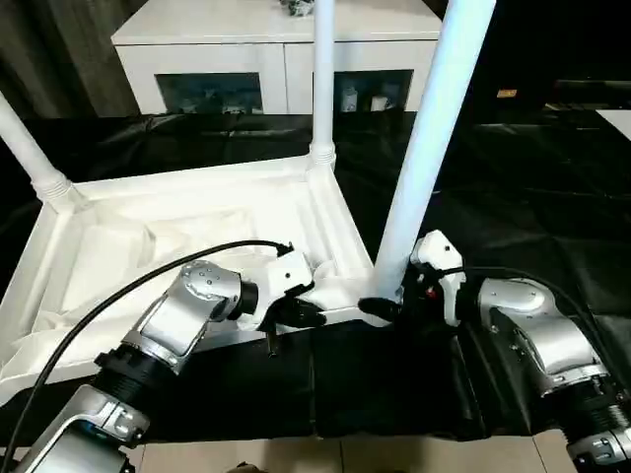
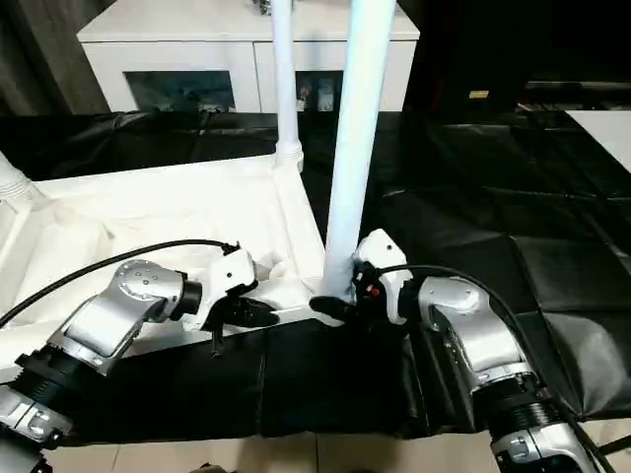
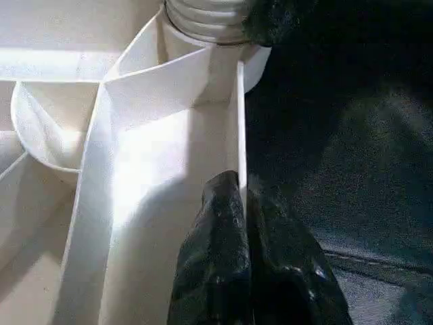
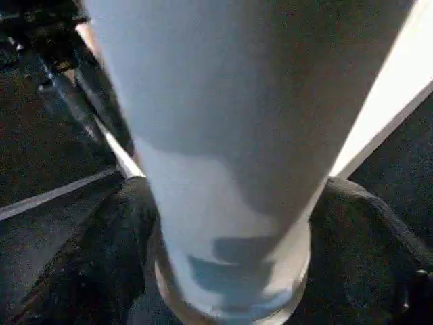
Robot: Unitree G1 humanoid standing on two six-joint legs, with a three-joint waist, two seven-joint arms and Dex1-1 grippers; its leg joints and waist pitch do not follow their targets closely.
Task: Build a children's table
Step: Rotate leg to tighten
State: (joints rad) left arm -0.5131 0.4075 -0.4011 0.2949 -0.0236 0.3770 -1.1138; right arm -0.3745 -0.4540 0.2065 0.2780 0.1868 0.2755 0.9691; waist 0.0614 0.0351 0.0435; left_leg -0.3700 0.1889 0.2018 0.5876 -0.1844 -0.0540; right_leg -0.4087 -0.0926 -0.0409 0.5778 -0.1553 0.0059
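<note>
The white tabletop lies upside down on black cloth, ribbed side up. One white leg stands in its far left socket and another leg in the far right socket. A third, thicker-looking leg rises upright from the near right corner. My right gripper is closed round the base of this leg, one black finger on each side. My left gripper sits at the near rim just left of that corner, its fingers pinched shut on the thin rim wall.
A white cabinet with glass doors stands behind the table. Black cloth covers the work table to the right and in front. A black cable arcs over my left forearm. Pale floor shows at the near edge.
</note>
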